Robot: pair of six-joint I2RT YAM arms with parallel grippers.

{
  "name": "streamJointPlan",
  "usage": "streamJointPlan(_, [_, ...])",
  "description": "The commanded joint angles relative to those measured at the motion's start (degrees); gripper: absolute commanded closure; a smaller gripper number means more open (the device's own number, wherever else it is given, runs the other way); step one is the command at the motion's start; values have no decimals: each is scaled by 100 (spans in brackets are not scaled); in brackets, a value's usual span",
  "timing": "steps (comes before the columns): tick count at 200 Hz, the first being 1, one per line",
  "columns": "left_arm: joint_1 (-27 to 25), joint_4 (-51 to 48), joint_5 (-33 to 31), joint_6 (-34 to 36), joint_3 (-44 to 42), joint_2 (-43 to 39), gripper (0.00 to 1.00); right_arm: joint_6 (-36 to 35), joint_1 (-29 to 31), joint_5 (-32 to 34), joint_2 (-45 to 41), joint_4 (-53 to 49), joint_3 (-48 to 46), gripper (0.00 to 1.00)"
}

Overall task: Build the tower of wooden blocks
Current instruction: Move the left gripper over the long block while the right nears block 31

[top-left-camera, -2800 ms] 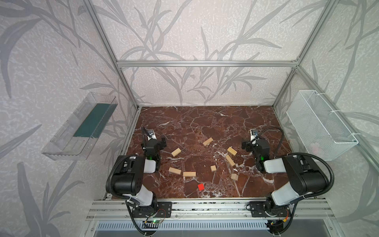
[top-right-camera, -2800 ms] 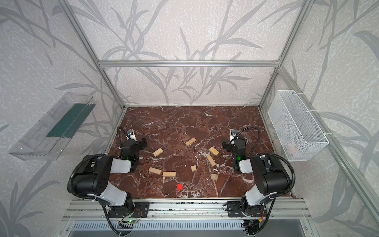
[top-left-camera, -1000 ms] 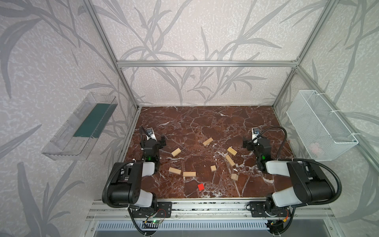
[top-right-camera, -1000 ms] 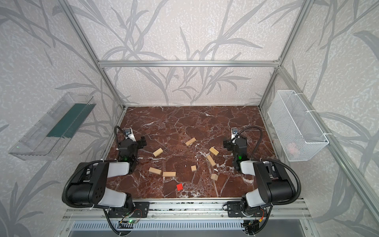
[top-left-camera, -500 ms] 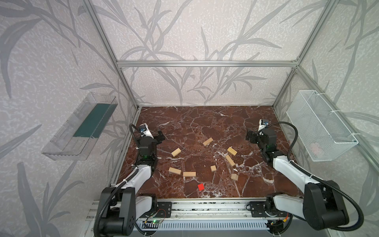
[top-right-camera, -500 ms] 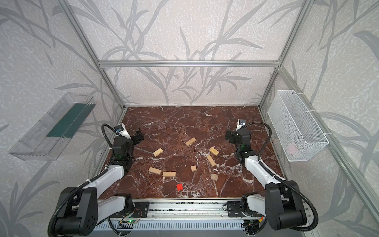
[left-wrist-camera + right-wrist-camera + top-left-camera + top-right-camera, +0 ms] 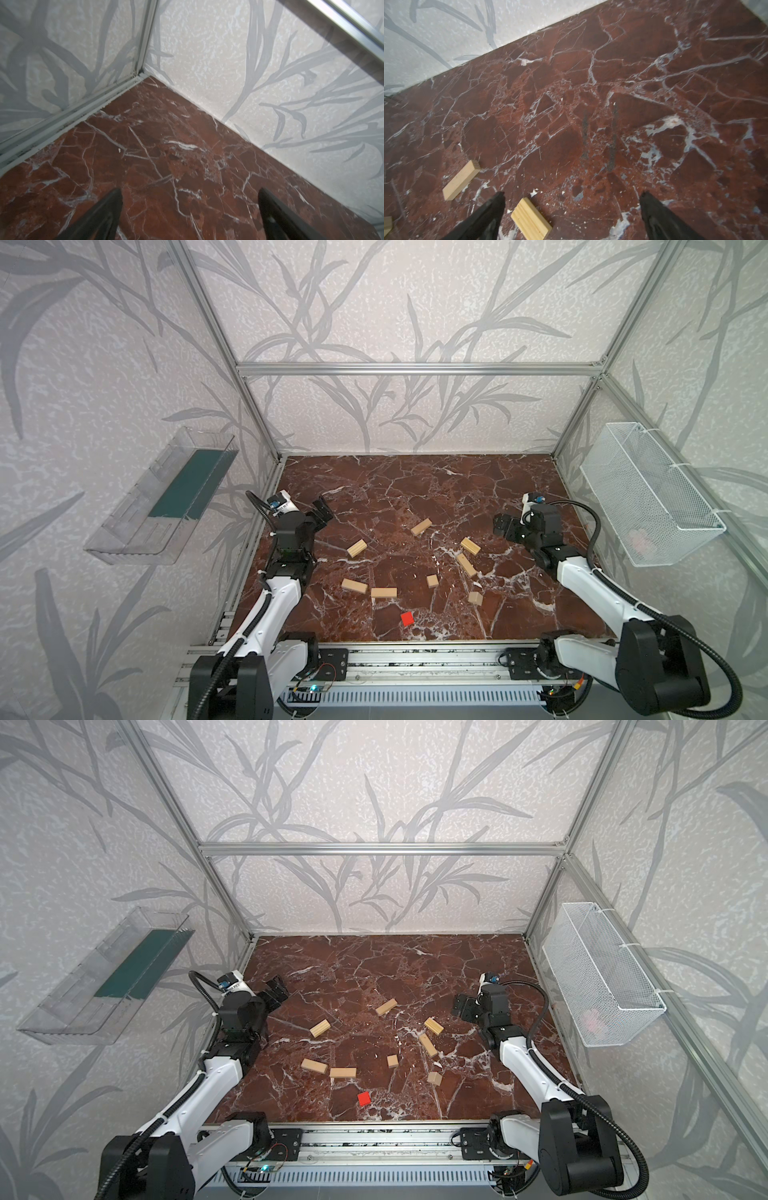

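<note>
Several pale oblong wood blocks lie scattered flat on the red marble floor (image 7: 415, 481), among them one (image 7: 356, 548) on the left and one (image 7: 470, 546) on the right. Two pale cubes (image 7: 432, 581) (image 7: 475, 598) and a red cube (image 7: 407, 618) (image 7: 364, 1098) lie nearer the front. The tower is not started yet; no block rests on another. My left gripper (image 7: 322, 512) (image 7: 189, 190) hangs open over bare floor near the left wall. My right gripper (image 7: 505, 526) (image 7: 572, 194) is open and empty, a block (image 7: 531, 221) on the floor below it.
A clear plastic tray (image 7: 166, 497) hangs on the left wall and a white wire basket (image 7: 648, 497) on the right wall. Aluminium frame posts stand at the back corners, and a metal rail (image 7: 415, 659) runs along the front edge.
Both arms have raised their grippers over the floor, the left more than the right. Both grippers stayed open. The blocks have not moved.
</note>
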Motion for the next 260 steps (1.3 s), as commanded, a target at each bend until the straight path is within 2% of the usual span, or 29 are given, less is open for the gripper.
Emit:
streamJointPlan(1, [-85,-821,518,-213,251,140,1,193,50,-527,13,-402,215,1])
streamJointPlan(23, [-298,-1044,882,-288,399,366,1,206,167,-966,69,-381,152,1])
streamJointPlan(43, [-712,-1421,977,-125,654,610,1,207,409,-1248,63,-353,93,1])
streamJointPlan(68, [-1357,-1803,1065,122,1038,984,1,112,945,-1145,88,-627,135,1])
streamJointPlan(96, [-1886,-2199,1278,420,1504,1491,1,-98,1591,-613,100,-1194,298,1])
streamJointPlan(135, [-2528,-2764,1354,975,2200,2205,1,3,2066,-529,-70,-1451,244,1])
streamJointPlan(161, [-2787,-3198,1459,1282,2718,2763,1,106,2347,-541,-97,-1567,184,1])
streamJointPlan(202, [-2963,-3993,1564,1787,3569,3683,1,472,2364,-590,-143,-1442,12,1])
streamJointPlan(222, [-3040,-4455,1579,2030,4067,4100,5,429,2364,-625,-68,-1439,68,1])
streamJointPlan(260, [-3242,-4655,1419,2372,4656,4670,13,389,2341,-427,-18,-1599,218,1])
